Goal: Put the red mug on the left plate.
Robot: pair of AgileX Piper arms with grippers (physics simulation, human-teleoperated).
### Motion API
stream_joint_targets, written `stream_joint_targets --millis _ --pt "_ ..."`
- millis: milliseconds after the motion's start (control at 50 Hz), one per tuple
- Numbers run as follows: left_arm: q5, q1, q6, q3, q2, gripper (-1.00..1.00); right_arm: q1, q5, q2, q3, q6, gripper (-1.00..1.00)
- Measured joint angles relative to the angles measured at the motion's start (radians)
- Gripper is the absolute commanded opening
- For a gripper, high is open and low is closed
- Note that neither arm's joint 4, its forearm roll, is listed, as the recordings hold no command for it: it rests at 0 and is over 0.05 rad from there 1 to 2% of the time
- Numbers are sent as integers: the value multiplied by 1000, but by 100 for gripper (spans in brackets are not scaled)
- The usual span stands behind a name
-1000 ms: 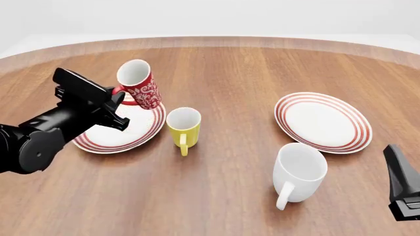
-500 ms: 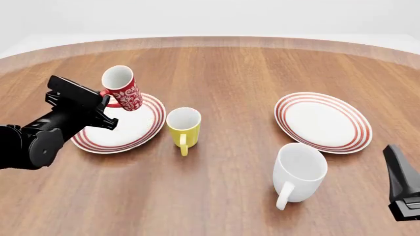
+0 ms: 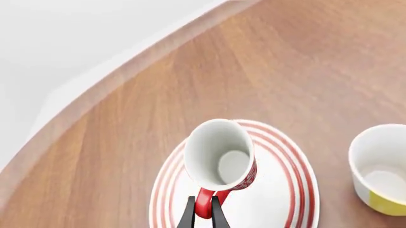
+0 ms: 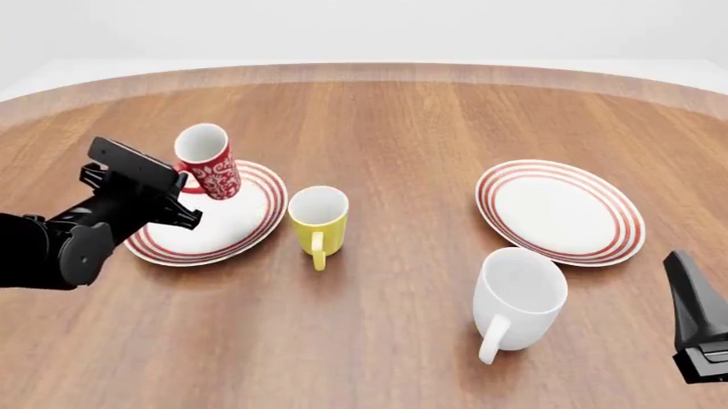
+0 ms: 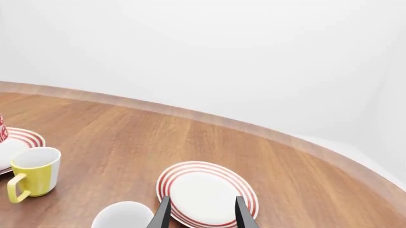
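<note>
Red mug (image 4: 208,162) tilted, mouth toward camera

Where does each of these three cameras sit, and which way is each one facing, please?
Front view: fixed above and behind the arms, facing forward and down over the table; left arm and a corner of the right arm show.
Left wrist view: behind the left end effector, looking down at the red mug over the left plate; fingertips show.
Right wrist view: behind the open right end effector, facing the right plate.
All share the yellow mug.
</note>
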Motion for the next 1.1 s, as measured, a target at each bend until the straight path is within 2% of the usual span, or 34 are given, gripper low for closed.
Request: stream_joint_targets --millis 420,1100 --pt "11 6 6 -18 47 -100 -1 -1 0 0 0 100" --pt "-37 26 -3 -15 123 -100 -1 -1 0 0 0 100"
